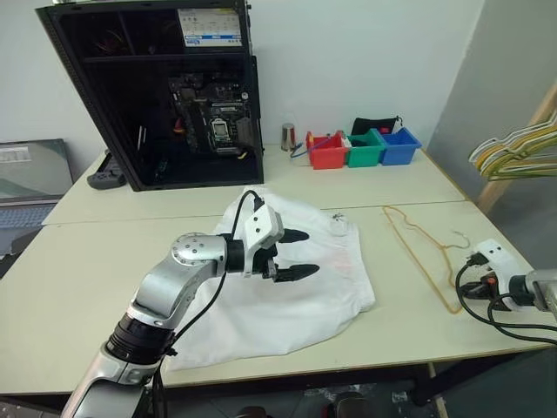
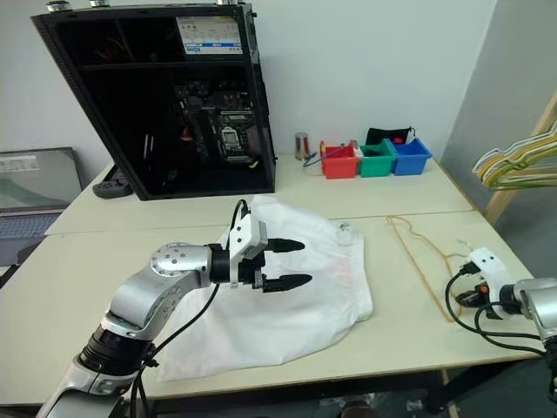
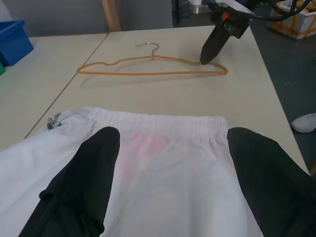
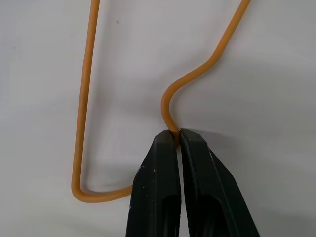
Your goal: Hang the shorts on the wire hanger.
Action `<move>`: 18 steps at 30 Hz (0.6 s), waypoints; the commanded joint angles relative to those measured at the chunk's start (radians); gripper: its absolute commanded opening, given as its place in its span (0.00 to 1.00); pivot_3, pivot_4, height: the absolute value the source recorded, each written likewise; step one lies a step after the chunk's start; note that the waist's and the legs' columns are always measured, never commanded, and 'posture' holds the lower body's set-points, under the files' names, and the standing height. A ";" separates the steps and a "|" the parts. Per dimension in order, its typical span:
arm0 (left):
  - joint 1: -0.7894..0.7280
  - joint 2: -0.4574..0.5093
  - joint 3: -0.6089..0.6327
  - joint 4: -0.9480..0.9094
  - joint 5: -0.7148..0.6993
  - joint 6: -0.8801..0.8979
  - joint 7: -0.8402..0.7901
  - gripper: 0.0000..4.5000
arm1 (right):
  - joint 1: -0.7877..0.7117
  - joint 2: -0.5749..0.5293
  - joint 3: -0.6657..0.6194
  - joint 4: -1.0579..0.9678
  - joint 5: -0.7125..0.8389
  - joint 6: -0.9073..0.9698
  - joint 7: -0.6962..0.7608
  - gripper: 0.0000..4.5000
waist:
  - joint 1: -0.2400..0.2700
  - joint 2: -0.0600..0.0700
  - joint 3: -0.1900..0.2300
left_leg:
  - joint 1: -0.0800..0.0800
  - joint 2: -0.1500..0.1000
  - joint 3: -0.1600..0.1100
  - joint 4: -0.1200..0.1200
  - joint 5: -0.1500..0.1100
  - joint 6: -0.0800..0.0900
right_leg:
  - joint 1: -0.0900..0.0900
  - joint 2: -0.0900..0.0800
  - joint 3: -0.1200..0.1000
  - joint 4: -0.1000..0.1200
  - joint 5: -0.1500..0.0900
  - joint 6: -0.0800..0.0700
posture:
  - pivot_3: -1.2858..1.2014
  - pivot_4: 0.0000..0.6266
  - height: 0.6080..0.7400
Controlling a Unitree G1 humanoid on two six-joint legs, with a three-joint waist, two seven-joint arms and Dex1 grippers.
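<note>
Left tool [image 1: 296,253] spread, level over shorts [image 1: 287,296] | right tool [image 4: 177,136] angled down, pinching wire hanger [image 4: 86,98]

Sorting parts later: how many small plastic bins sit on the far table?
3, in a row at the far table's right end: the red bin leftmost, the green bin in the middle, the blue bin rightmost. Others may hide behind the computer case.

Bare table [image 1: 409,261] between shorts [image 1: 287,296] and wire hanger [image 1: 418,248]
</note>
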 commanded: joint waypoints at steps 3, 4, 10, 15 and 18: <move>-0.052 -0.004 0.039 0.029 0.005 -0.038 -0.001 0.84 | 0.029 -0.105 -0.054 -0.095 -0.087 -0.151 -0.090 0.01 | -0.007 0.007 -0.002 | -0.001 0.000 0.001 -0.001 0.000 0.000 | -0.002 0.000 0.001 0.000 0.000 0.000 | 0.42 0.00 1.00; -0.061 -0.004 0.047 0.039 0.001 -0.036 0.001 0.84 | 0.038 -0.123 -0.039 -0.115 -0.113 -0.202 -0.096 0.01 | -0.010 0.010 -0.002 | -0.001 0.000 0.002 -0.001 0.000 0.000 | -0.002 0.000 0.001 0.000 0.000 0.000 | 0.42 0.00 1.00; -0.274 0.040 0.135 0.220 -0.038 0.004 -0.049 0.84 | -0.003 -0.155 0.102 -0.231 -0.259 -0.503 -0.093 0.01 | -0.057 0.010 -0.001 | -0.001 0.003 0.003 -0.001 0.001 0.001 | -0.002 0.002 -0.001 0.001 0.001 0.001 | 0.42 0.00 1.00; -0.482 0.121 0.169 0.400 -0.060 0.070 -0.163 0.84 | -0.075 -0.147 0.214 -0.228 -0.417 -0.742 -0.131 0.01 | -0.084 0.011 -0.001 | -0.002 0.002 0.003 -0.002 0.001 0.001 | -0.004 0.002 -0.001 0.001 0.000 0.001 | 0.43 0.00 1.00; -0.515 0.130 0.152 0.491 0.002 0.003 -0.165 0.84 | -0.158 -0.136 0.263 -0.195 -0.546 -0.870 -0.211 0.01 | -0.090 0.013 -0.002 | -0.002 0.001 0.002 -0.002 0.001 0.001 | -0.004 0.000 0.001 0.000 0.000 0.001 | 0.44 0.00 1.00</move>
